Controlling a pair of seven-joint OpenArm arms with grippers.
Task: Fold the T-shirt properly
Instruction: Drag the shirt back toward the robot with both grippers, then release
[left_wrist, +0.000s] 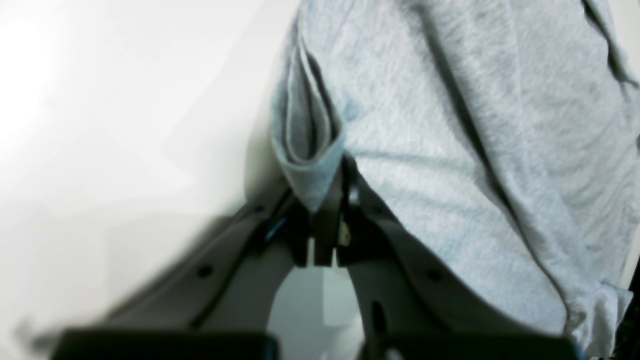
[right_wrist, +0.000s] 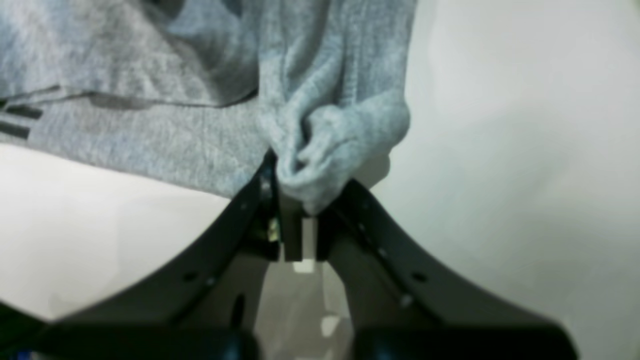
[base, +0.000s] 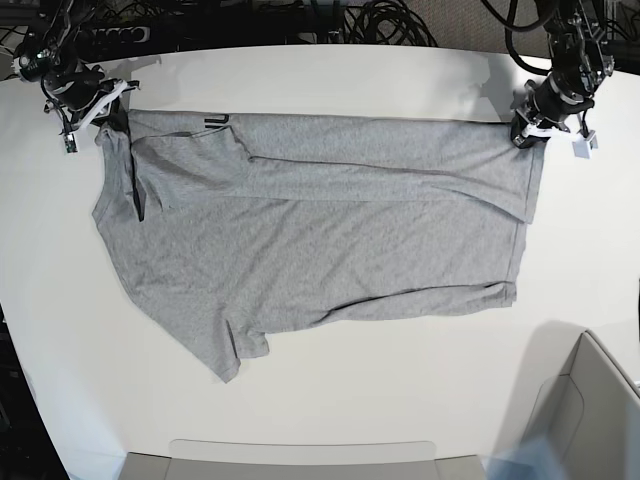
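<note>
t-shirt — black print bars near right pincer

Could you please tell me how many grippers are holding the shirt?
2: the left gripper and the right gripper, each at one far corner of the shirt.

A smooth white bench spreads across the base view, softly lit and faintly shadowed. Grey molded bins stand at its four o'clock edge. Dark cables loop at twelve o'clock; blackness borders seven to eight o'clock.
</note>
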